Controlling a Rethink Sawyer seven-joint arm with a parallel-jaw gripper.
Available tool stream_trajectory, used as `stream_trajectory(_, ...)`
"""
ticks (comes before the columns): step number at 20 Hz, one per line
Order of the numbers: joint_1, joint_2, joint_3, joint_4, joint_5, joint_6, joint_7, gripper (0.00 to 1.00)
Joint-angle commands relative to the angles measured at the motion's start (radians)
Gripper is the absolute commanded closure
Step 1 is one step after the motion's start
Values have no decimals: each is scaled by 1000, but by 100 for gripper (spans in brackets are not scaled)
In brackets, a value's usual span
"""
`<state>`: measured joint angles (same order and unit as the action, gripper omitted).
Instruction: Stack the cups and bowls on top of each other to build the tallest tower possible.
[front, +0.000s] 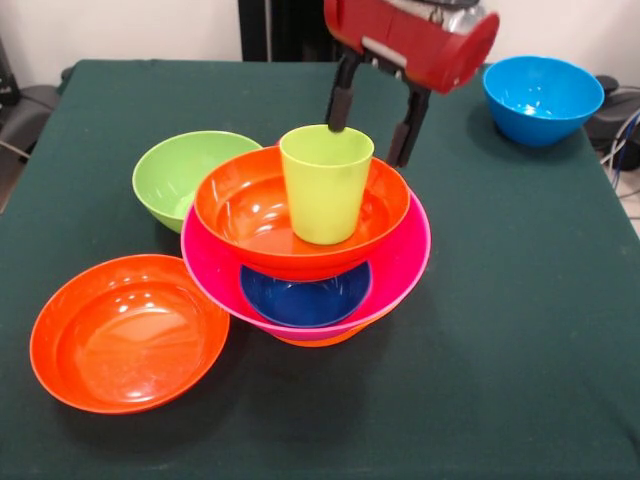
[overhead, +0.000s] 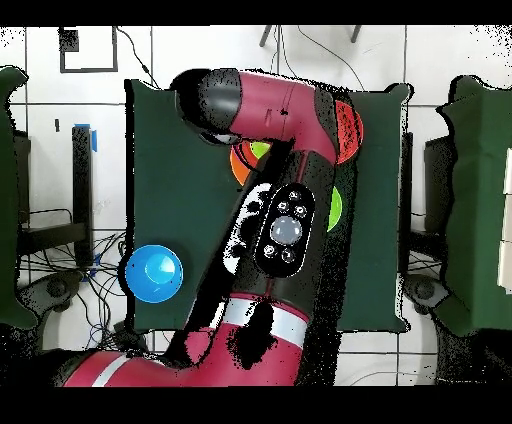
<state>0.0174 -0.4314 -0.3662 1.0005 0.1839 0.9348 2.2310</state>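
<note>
While the red and black arm (front: 420, 35) comes down from the top of the front view, its gripper (front: 370, 125) hangs just behind the lime green cup (front: 327, 183), with the two dark fingers (front: 341, 100) spread apart and holding nothing; one finger is at the back rim of the cup and the other is further to the right, behind the rim of the bowl.

The cup stands upright with its mouth pointing up and its long axis vertical. It stands inside a shallow red-orange bowl (front: 240, 205), which is the top bowl of the tower (front: 305, 250). Under this bowl is the big pink bowl (front: 405, 262), which looks a little tilted, and a small dark blue bowl (front: 305, 298) lies in its front part, under the red-orange one. An orange edge (front: 318, 340) shows below the pink bowl, at the table. All the bowls open upward.

The green bowl (front: 175, 175) stands on the dark green table (front: 500, 350) just behind and left of the tower, close to it or touching. The second shallow red-orange bowl (front: 128, 332) lies at the front left, its rim very near the pink bowl. The light blue bowl (front: 542, 98) stands well apart at the far right.

In the overhead view the arm covers most of the tower; only small parts of orange, lime and green show beside it.
</note>
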Motion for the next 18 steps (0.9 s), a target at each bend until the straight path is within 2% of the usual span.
stream_trajectory(1, -18, -25, 61, 52, -8, 121, 70, 0)
stream_trajectory(9, -5, -22, 55, 41, -12, 129, 103, 0)
stream_trajectory(18, 65, -38, 6, 82, 4, 115, 230, 0)
